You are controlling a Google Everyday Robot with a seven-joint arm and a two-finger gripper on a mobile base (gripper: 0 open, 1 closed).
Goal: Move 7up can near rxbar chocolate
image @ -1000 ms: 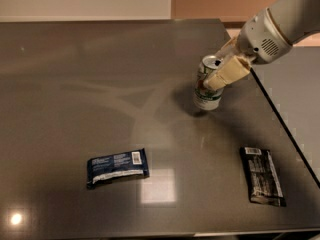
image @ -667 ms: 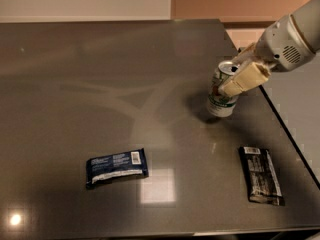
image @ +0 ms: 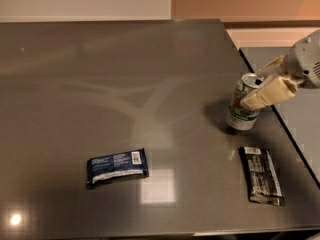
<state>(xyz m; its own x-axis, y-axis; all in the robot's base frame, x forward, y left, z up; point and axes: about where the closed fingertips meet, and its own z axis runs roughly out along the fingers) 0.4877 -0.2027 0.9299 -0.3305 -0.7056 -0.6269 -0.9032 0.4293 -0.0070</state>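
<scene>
The 7up can (image: 242, 113) stands upright near the right edge of the grey table (image: 100, 84). My gripper (image: 261, 86) reaches in from the right and is shut on the can, one cream finger across its front, the other behind its top. The rxbar chocolate (image: 261, 174), in a black wrapper with a barcode at its far end, lies flat a short way in front of the can, near the table's right front corner.
A navy-blue-wrapped bar (image: 117, 166) lies flat at the front middle-left of the table. The table's right edge runs close beside the can. A second grey surface (image: 300, 129) lies beyond that edge.
My gripper has carried the 7up can to the right and toward the front, closer to the black bar. The two bars have not moved.
</scene>
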